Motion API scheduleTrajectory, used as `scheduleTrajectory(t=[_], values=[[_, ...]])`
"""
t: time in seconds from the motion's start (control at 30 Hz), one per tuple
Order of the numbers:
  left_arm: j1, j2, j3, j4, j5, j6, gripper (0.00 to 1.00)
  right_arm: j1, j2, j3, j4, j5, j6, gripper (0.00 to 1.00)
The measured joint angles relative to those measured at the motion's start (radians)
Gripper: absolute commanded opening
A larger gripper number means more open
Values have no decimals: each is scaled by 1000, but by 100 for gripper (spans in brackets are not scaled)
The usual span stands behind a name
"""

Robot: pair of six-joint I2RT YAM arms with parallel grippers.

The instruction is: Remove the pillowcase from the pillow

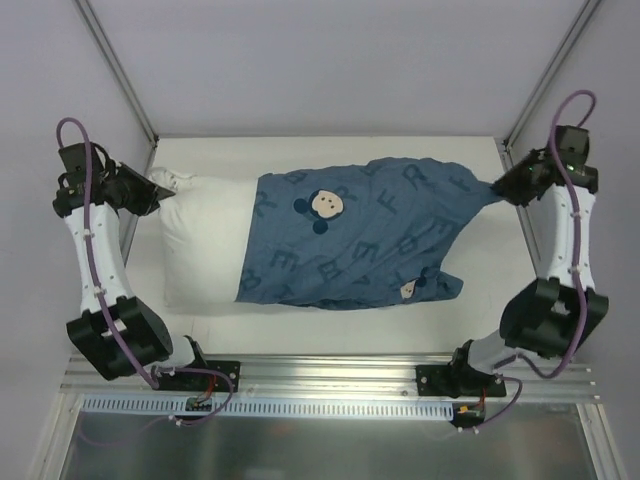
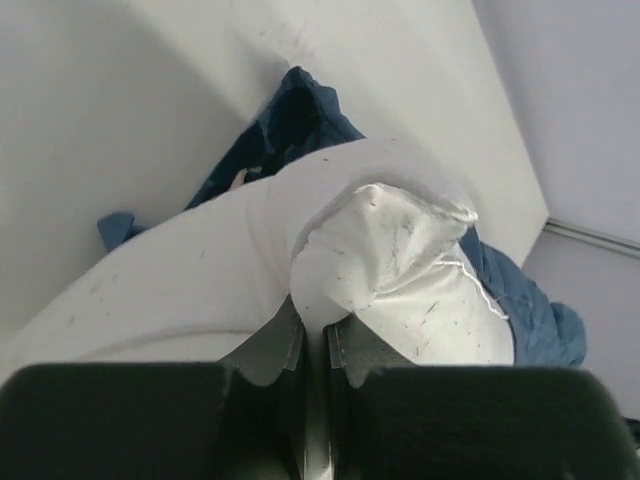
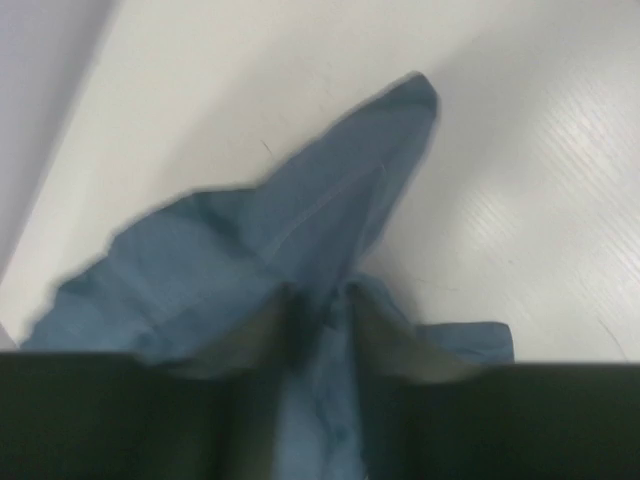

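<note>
Left gripper (image 2: 315, 335) clenched on pillow (image 1: 205, 255) corner | right gripper (image 3: 318, 310) clenched on pillowcase (image 1: 370, 245) corner | progress: roughly a third of pillow bared beside left jaws, remainder covered toward right jaws

A white surface (image 1: 330, 335) fills the middle of the frame, pale grey walls (image 1: 330, 60) behind it, slanted metal struts (image 1: 116, 65) at the upper corners, an aluminium rail (image 1: 330, 372) along the bottom
</note>
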Motion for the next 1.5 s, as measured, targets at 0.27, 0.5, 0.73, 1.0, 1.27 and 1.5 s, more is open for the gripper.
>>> scheduleTrajectory(t=[0.27,0.5,0.73,1.0,1.27,1.5], values=[[-95,144,31,62,-102,68,99,111,52,-159,16,56,-93,96],[-132,-75,-39,42,-209,151,99,120,-361,-351,51,48,-119,96],[-303,-357,-312,-63,-277,214,99,325,-418,-519,65,40,-160,96],[-390,-490,-477,-185,-327,214,99,416,-375,-597,54,47,-159,96],[-397,-335,-550,-60,-253,155,85,449,-354,-597,62,36,-156,96],[-409,-200,-554,45,-175,101,0,454,-272,-636,111,13,-156,96]])
